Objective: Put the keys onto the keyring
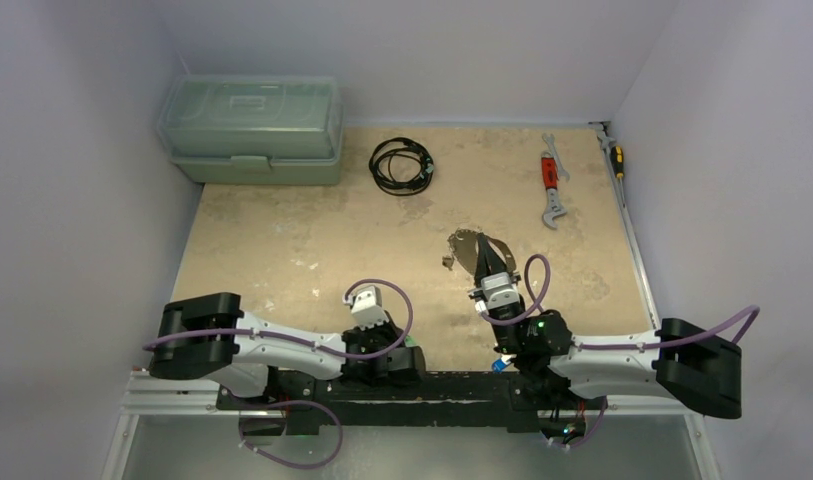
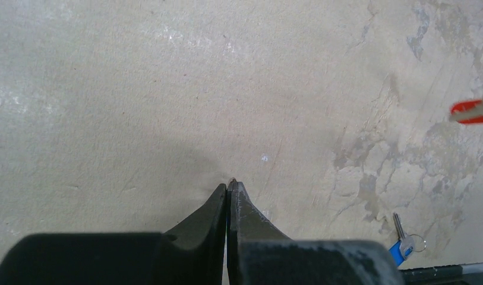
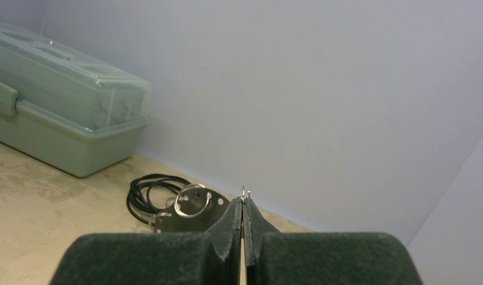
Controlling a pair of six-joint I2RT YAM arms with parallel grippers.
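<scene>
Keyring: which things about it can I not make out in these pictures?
- Top external view: the keyring is too small to count keys on it; the right end effector covers its near side.
- Right wrist view: shut fingers hide the pinched part; only a thin tip shows.
- Left wrist view: the keyring is out of frame.

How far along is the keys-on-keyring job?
Done: can't confirm that any key is threaded yet. In hand: the right fingers are shut on the thin wire of the keyring. Remaining: at least a blue-headed key lies loose on the table. The left fingers are shut on a green-headed key.
</scene>
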